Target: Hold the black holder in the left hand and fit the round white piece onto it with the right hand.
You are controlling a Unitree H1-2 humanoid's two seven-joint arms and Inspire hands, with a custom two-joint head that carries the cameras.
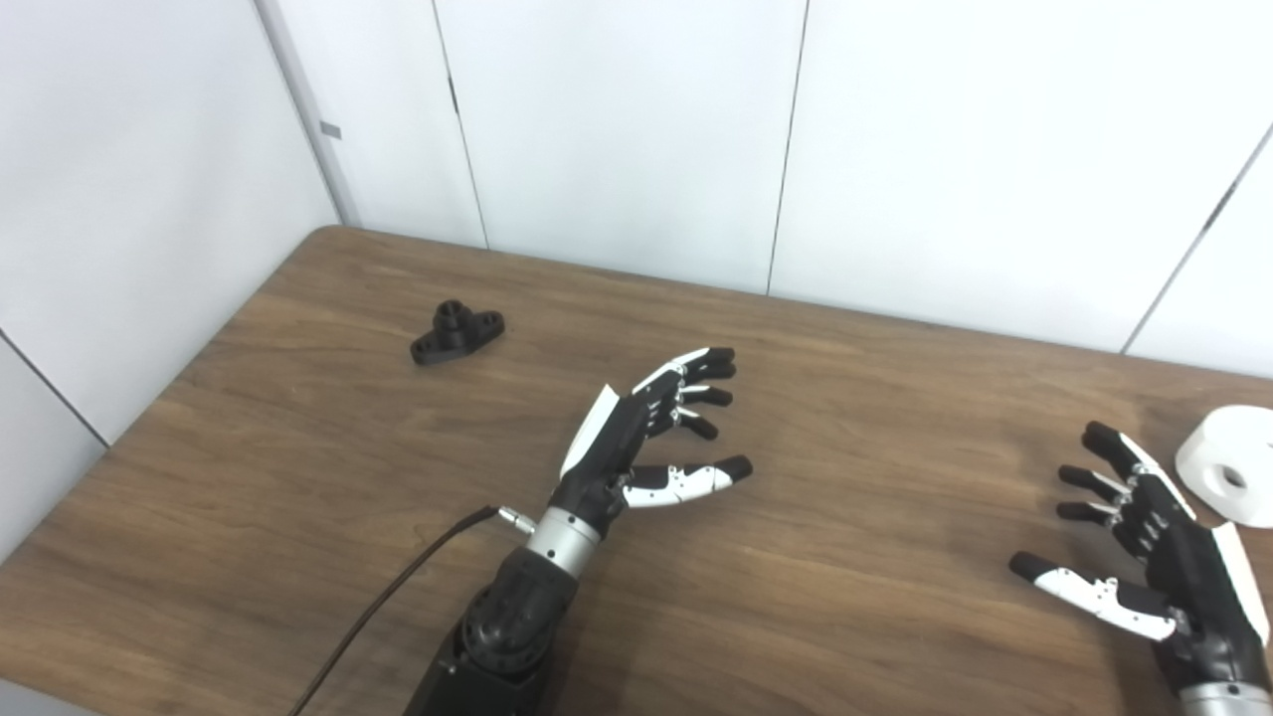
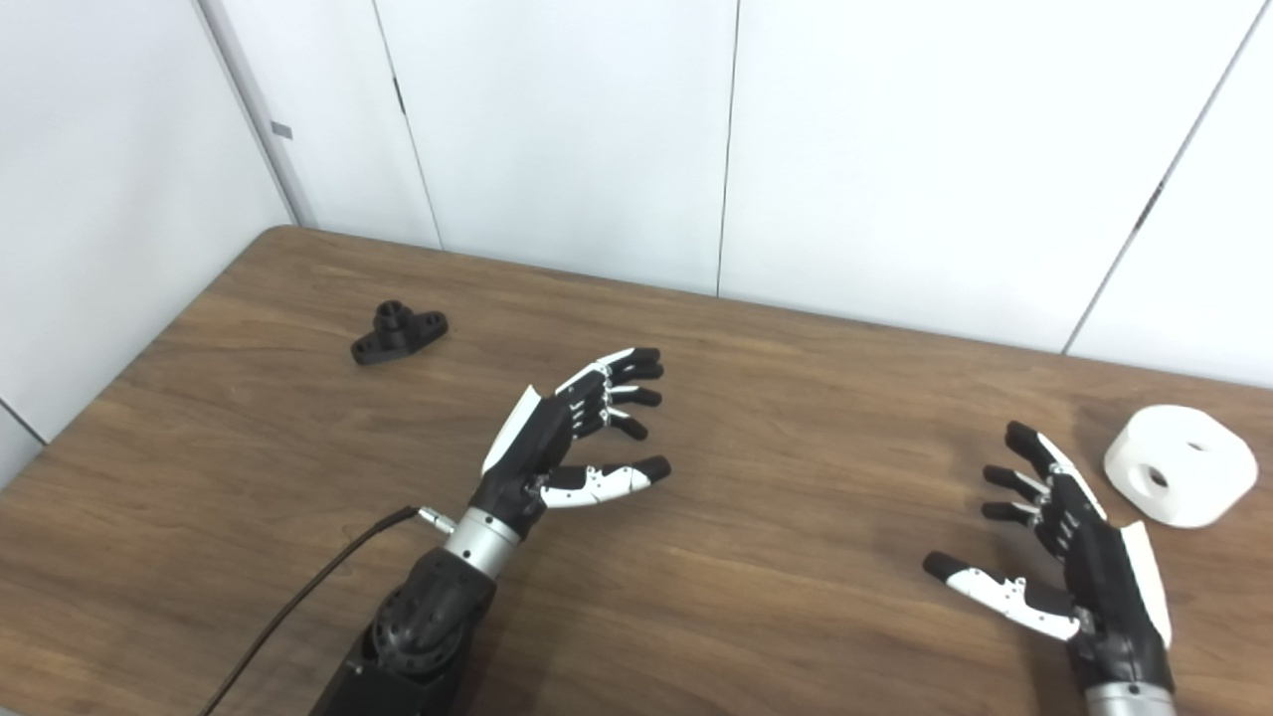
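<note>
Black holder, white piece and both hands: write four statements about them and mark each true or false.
1. The black holder lies on the table, held by no hand. True.
2. The left hand grips the holder. False: it is open and apart from it.
3. The round white piece lies beside the right hand. True.
4. The white piece sits on the holder. False: they lie at opposite ends of the table.

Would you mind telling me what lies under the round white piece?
The round white piece rests directly on the wooden table, nothing else visible beneath it. Its underside is hidden. The right hand is beside it, not touching.
</note>
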